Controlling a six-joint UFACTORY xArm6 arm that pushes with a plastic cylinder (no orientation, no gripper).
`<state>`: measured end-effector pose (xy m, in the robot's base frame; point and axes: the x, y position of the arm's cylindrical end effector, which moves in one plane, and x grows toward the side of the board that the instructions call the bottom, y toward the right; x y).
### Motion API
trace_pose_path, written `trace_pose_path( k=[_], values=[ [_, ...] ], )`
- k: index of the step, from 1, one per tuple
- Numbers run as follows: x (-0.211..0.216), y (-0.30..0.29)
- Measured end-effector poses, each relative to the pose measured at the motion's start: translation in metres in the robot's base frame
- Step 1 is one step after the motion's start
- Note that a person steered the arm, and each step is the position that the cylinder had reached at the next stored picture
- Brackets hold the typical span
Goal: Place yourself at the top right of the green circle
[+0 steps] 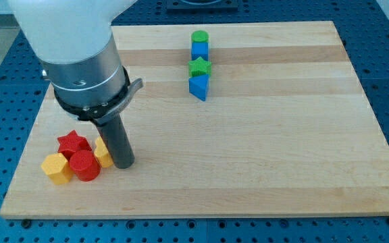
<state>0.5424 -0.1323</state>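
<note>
The green circle (200, 37) sits near the view's top centre, at the head of a short column: a blue cube (200, 50) below it, then a green star (199, 67), then a blue triangle (198, 87). My tip (123, 163) is at the lower left of the board, far from the green circle, down and to the left of it. It touches or nearly touches a yellow block (102, 154) on its left.
A cluster lies at the lower left: a red star (73, 143), a red cylinder (84, 165) and a yellow hexagon (57, 169). The arm's large grey and white body (80, 61) covers the board's upper left. The wooden board (282, 148) sits on a blue table.
</note>
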Motion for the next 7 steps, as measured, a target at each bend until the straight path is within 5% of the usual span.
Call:
trace_pose_path(
  k=[2, 5, 7],
  values=[
    [0.000, -0.013],
    [-0.003, 0.080],
    [-0.048, 0.132]
  ],
)
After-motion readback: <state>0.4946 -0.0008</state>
